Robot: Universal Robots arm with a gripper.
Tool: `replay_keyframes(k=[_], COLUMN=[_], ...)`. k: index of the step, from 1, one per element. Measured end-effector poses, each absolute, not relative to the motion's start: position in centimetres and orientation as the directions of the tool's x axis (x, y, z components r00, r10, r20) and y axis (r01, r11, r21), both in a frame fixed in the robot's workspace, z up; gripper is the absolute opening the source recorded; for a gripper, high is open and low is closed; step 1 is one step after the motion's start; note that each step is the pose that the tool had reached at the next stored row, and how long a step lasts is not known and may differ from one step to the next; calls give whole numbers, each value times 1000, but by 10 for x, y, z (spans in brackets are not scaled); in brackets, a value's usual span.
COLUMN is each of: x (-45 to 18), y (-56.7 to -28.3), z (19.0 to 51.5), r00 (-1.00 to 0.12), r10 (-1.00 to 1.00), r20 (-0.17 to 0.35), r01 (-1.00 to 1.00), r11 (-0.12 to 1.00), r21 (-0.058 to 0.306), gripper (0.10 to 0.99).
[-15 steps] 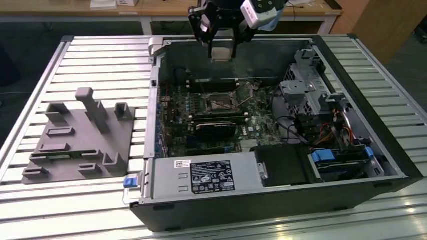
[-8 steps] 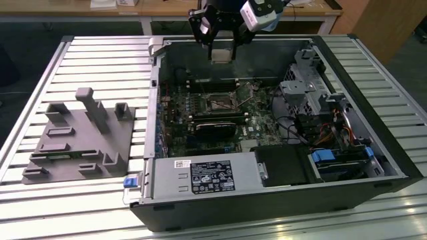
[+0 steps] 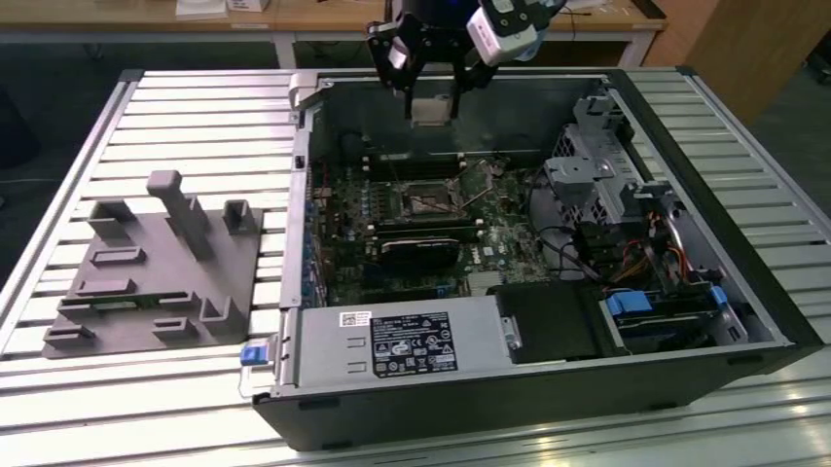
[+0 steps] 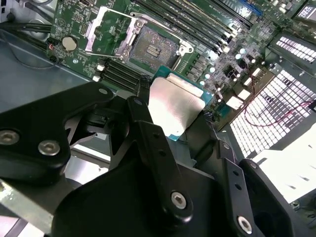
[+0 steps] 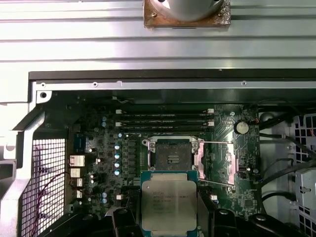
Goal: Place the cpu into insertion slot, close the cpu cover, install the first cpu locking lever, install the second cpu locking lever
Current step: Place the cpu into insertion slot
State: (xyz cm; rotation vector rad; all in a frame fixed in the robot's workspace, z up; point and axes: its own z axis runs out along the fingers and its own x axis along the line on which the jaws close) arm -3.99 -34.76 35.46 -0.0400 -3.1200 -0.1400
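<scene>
So in the exterior view the gripper hung above the open computer case, near its back wall, with its fingers pinched on the cpu. The insertion slot sat lower down on the green board, well apart from the chip, so nothing was seated yet. In the second wrist view the cpu was clamped by its edges between the two black fingers, shiny top facing the camera. The insertion slot lay open beyond it, with what looked like the cpu cover swung up beside it. My worry here was the grip, since an edge-only hold on a thin flat chip could let it twist or slip and land crooked. In the first wrist view the cpu sat just short of the insertion slot and roughly lined up with it, with thin metal levers on one side. If it came down tilted or a bit off-register, I'd guess the contacts in the socket would get bent. A finger could also catch the raised cover or a lever on the way down. I couldn't tell whether the notches matched.
</scene>
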Motion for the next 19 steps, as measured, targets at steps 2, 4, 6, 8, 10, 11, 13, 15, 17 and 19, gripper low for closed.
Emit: replay_keyframes(k=[2,4,6,8,10,11,13,15,17,19], x=[-40,-40,-40,-40,-40,-40,-40,-40,-40,-40], y=[-348,-348,-348,-348,-348,-348,-348,-348,-348,-348], z=[354,353,351,350,348,347,344,342,339,337], r00=[-1000,-1000,-1000,-1000,-1000,-1000,-1000,-1000,-1000,-1000], r10=[25,25,25,25,25,25,25,25,25,25], r20=[19,19,19,19,19,19,19,19,19,19], r01=[26,26,26,26,26,26,26,26,26,26], r11=[996,996,996,996,996,996,996,996,996,996], r21=[89,89,89,89,89,89,89,89,89,89], gripper=[541,541,541,541,541,541,541,541,541,541])
